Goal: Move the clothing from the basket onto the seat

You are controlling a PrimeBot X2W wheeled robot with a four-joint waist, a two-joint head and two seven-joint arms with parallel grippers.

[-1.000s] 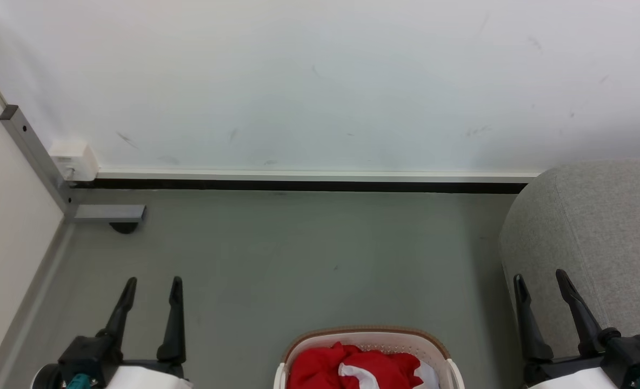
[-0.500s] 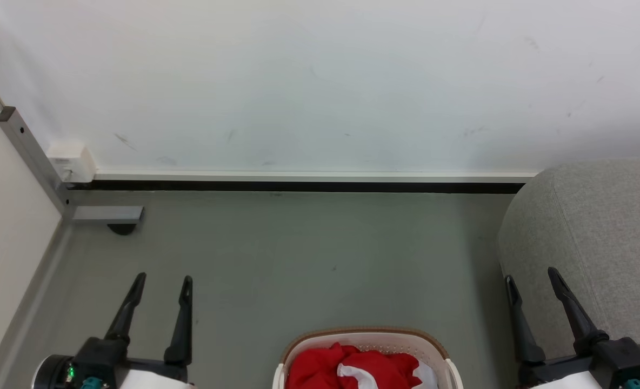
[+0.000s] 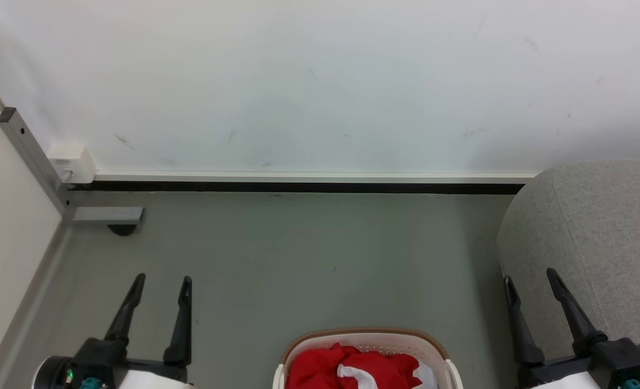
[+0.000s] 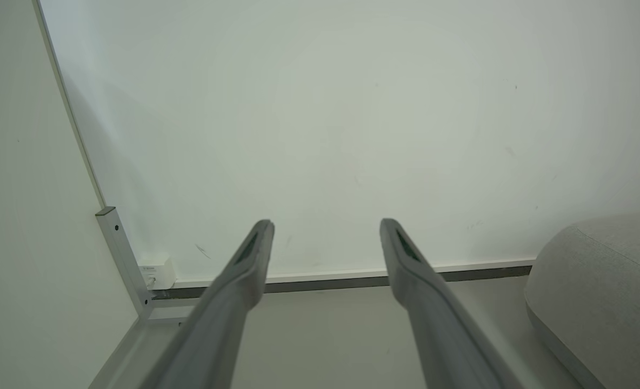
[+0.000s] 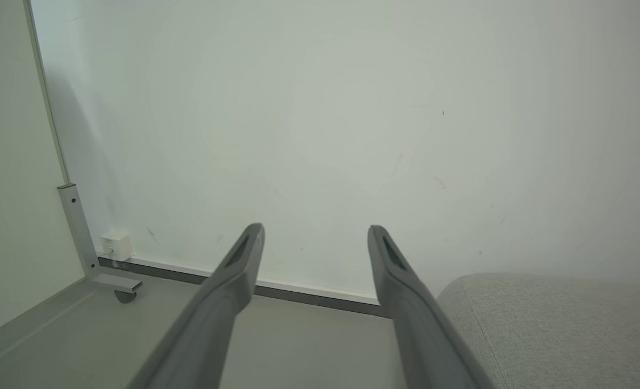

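Head view: clothing (image 3: 320, 367) in basket (image 3: 368, 330), bottom centre; left gripper (image 3: 164, 277) lower left, right gripper (image 3: 530, 274) lower right, both spread wide, empty; seat (image 3: 595, 227) at right.

Black left gripper (image 3: 163, 279) and right gripper (image 3: 530, 275), long tapered fingers (image 3: 122, 316), teal connectors (image 3: 90, 383), white forearms (image 3: 150, 380)

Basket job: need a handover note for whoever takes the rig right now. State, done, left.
The left gripper is open and empty, above the floor left of the basket.
The right gripper is open and empty, by the near edge of the seat.
The clothing is bunched in the basket.
Done: nothing; no clothing on the visible part of the seat.
Left: grasp the clothing, lift it out, place it on the seat.
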